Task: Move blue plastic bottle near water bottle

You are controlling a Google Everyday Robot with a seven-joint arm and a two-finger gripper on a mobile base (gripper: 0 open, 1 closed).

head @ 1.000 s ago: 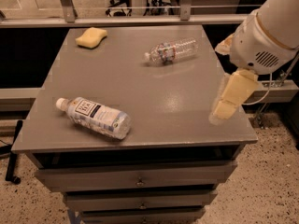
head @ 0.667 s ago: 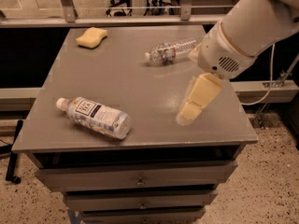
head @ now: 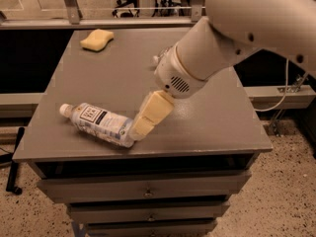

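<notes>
Cream gripper (head: 139, 130) by base of lying white-capped blue plastic bottle (head: 98, 124), front-left of grey table (head: 222, 127); open.

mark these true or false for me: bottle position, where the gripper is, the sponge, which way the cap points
1. The blue plastic bottle lies on its side on the table. True.
2. The yellow sponge sits at the front edge beside the bottle. False: it is at the far left corner, well away from the bottle.
3. The gripper is low at the bottle's base end, opposite its white cap. True.
4. The bottle's cap points toward the right edge of the table. False: it points left.
5. The bottle stands upright near the table's middle. False: it lies flat near the front left.
</notes>
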